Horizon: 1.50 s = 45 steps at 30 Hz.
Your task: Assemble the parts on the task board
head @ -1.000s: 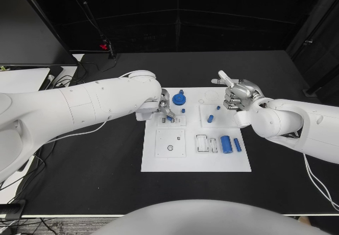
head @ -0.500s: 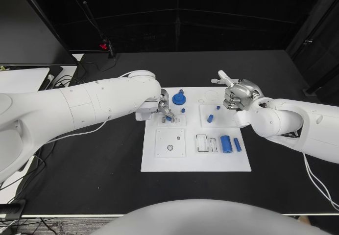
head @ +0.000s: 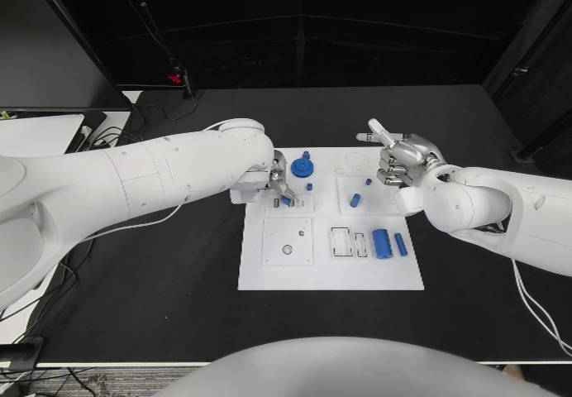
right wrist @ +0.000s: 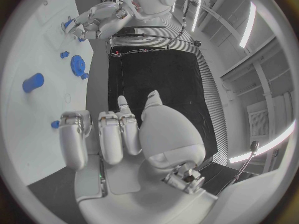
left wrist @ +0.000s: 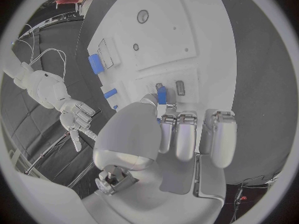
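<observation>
- On the board's far-left corner, the left robot hand pinches a small blue part. Nothing's really moved in the last second, so seating isn't done.
- Right robot hand is empty, fingers loosely curled, above the task board's far-right edge.
- Left wrist view shows the pinch; overhead hides it.

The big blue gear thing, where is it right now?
In the head view the blue gear stands at the far edge of the task board, left of its middle, just beside the left hand.

The head camera looks down on the task board; both wrist cameras, close behind their hands, share it.
</observation>
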### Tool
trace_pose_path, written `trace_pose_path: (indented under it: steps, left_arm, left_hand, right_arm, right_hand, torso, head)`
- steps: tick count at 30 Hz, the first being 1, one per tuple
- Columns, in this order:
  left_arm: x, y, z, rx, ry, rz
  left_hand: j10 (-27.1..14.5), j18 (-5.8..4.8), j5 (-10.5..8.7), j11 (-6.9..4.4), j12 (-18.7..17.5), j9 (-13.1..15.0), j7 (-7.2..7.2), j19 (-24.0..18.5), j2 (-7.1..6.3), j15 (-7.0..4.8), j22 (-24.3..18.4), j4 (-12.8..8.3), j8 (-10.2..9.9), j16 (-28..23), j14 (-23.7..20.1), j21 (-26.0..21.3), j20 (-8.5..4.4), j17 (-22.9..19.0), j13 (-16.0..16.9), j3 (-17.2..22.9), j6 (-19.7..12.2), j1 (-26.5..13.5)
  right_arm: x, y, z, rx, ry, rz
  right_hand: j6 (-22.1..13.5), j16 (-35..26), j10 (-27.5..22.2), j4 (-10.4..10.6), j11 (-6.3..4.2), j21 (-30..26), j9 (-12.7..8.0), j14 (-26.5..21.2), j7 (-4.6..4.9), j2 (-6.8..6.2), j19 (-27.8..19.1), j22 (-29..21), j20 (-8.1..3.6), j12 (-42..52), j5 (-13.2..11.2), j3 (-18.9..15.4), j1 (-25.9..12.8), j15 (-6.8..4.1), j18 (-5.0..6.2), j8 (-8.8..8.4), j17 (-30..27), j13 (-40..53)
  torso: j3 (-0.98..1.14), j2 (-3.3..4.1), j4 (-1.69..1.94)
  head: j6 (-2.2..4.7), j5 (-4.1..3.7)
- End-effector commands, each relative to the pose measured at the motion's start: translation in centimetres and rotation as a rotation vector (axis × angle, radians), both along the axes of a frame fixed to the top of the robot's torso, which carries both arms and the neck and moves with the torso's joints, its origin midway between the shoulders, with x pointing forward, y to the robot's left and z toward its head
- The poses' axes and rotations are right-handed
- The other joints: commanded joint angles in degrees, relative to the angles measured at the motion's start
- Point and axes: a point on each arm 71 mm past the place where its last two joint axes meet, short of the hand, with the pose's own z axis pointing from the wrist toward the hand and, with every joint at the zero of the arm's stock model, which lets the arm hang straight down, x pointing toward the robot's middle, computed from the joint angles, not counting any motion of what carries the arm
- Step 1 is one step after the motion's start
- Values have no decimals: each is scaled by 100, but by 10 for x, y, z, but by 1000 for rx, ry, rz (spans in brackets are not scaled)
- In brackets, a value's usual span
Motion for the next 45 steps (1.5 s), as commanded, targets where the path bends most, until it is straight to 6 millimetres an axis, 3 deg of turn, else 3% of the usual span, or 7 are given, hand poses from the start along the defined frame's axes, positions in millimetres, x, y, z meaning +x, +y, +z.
trace_pose_path:
  steps: [1, 45]
  left_arm:
    - [0, -1, -1, 4, 0, -5]
    - [-4, -4, -6, 30, 41, -25]
  left_hand:
    - [597, -37, -38, -24, -14, 6, -87, 619, 173, -45, 1509, 5, -4, 5, 587, 18, -40, 1510, 1487, 42, 49, 133]
    - [597, -37, -40, -22, -14, 15, -84, 619, 188, -44, 1509, 5, -21, 5, 587, 18, -40, 1510, 1487, 65, 46, 107]
  right_arm:
    - [0, 1, 1, 6, -6, 9]
    - [0, 2, 1, 6, -6, 10]
  right_hand:
    - [-2, 14, 617, 4, 40, 18, 0, 607, 44, 14, 598, 1508, 25, 13, -18, 11, 44, 50, -41, 25, 1507, 1491]
    - [2, 14, 617, 8, 44, 18, -1, 607, 47, 19, 598, 1508, 29, 13, -19, 5, 39, 55, -41, 29, 1507, 1491]
  torso:
    - [1, 2, 1]
    - [2, -3, 0]
  head:
    - [-12, -12]
    - [-42, -17]
